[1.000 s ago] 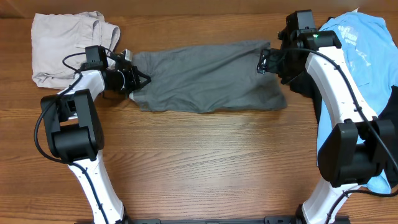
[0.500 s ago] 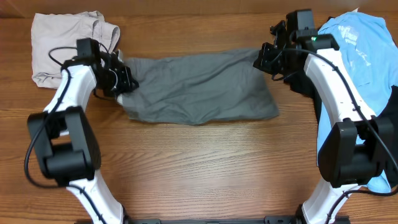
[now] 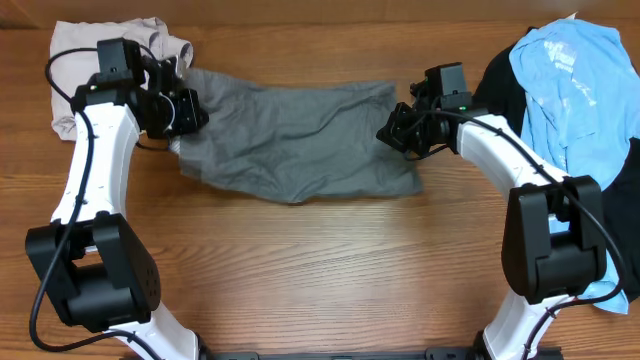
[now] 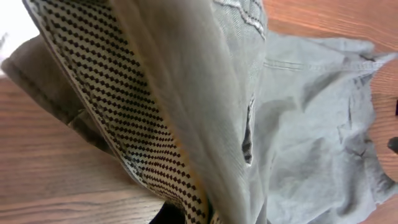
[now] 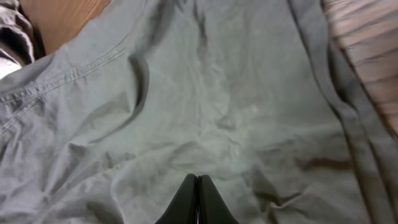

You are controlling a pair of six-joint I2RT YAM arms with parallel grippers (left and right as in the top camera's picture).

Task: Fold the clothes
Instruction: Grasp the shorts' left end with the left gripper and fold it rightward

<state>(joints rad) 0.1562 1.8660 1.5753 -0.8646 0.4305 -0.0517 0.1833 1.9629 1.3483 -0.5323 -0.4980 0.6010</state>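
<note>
**Condition.** The grey shorts are found stretched across the bench between the two pincers, one end at each. The left pincer is closed on the waistband end. That end is raised and draped close over the left wrist camera, with its patterned inner face turned out. The right pincer is shut tight at the opposite edge. In the right wrist view its tips are seen pressed together with cloth spread ahead of them. Whether any cloth is caught between them cannot be told.

**Risks noted**
1. If nothing is pinched on the right, that end would not be carried on a lift. The fold would then be dragged from the left alone, skewed and bunched.
2. A shallow pinch may be lost under tension, as soft cotton is judged likely to slide out.
3. The beige shorts lie just behind the left pincer, close against the grey cloth, and could be snagged and dragged along.
4. The black garment and light-blue T-shirt are heaped just beyond the right pincer's arm and could be disturbed by a wide sweep.
5. Wrinkles ahead of the right pincer would be pressed into the fold unless smoothed
</note>
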